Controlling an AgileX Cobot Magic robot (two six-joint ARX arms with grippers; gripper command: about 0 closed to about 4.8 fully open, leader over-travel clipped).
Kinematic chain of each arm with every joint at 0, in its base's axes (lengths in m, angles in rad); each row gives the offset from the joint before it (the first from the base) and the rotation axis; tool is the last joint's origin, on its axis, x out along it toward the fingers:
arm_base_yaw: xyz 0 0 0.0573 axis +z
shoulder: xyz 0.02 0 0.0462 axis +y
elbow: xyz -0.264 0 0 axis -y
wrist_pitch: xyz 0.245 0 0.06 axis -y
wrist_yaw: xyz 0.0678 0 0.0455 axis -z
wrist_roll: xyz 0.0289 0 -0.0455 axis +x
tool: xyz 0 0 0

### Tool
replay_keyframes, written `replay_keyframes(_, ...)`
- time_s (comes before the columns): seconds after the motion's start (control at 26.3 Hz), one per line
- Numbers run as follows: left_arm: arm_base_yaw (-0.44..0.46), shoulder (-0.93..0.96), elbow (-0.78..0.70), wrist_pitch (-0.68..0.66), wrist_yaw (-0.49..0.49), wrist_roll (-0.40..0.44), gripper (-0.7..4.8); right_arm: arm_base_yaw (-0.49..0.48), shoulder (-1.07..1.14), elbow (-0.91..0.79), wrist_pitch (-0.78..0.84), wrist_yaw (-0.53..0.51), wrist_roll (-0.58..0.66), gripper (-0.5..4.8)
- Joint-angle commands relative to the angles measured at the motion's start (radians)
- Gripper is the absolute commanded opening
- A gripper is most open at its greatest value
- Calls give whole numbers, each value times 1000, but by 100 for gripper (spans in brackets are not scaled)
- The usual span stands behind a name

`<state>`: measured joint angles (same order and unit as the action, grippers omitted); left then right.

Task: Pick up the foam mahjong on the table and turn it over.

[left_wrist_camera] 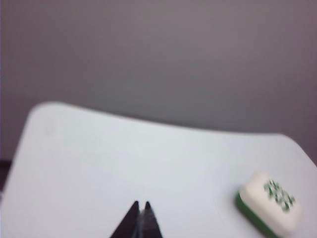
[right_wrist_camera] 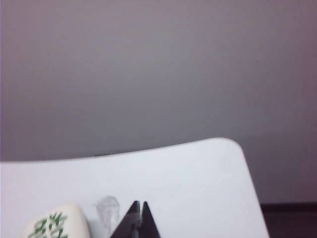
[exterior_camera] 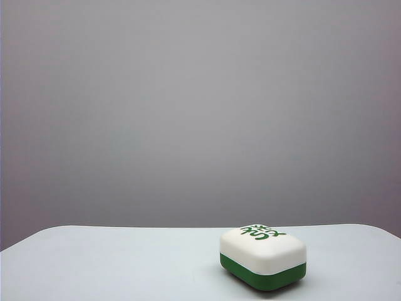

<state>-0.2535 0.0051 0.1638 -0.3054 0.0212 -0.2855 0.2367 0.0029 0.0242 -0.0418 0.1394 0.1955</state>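
Note:
The foam mahjong [exterior_camera: 263, 256] lies on the table [exterior_camera: 113, 263] right of centre near the front edge, white half with green characters facing up, green half underneath. Neither arm shows in the exterior view. In the left wrist view my left gripper [left_wrist_camera: 141, 204] is shut and empty above bare tabletop [left_wrist_camera: 124, 158], with the mahjong [left_wrist_camera: 270, 202] well off to one side. My right gripper [right_wrist_camera: 139, 204] is also shut with nothing in it, and the mahjong [right_wrist_camera: 55, 222] sits a short way beside it, not touching.
A plain grey wall [exterior_camera: 200, 106] stands behind the table. The table's rounded far corners [right_wrist_camera: 233, 146] and edges show in both wrist views. A faint grey smudge [right_wrist_camera: 106, 208] marks the tabletop next to the right fingertips.

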Motion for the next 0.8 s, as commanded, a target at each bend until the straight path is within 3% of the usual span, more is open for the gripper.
replay_keyframes(0.04, 5, 48, 50, 27, -47, 48, -5, -14, 2, 43, 25, 53, 5, -6)
replay_keyframes(0.3, 8, 304, 214, 77, -48, 201, -5, -92, 104, 163, 36, -21, 6, -6)
replay_keyframes(0.38, 8, 470, 322, 79, -47, 239, -5, -136, 243, 252, 47, -129, 6, -6)
replay_keyframes(0.53, 7, 619, 407, 79, -33, 252, -5, -166, 414, 333, 55, -229, 6, -6)
replay_keyframes(0.68, 5, 781, 467, 80, 128, 261, -5, -187, 747, 425, 137, -436, 5, -6)
replay_keyframes(0.8, 4, 837, 471, 79, 216, 278, -5, -186, 927, 469, 170, -510, 5, -6)
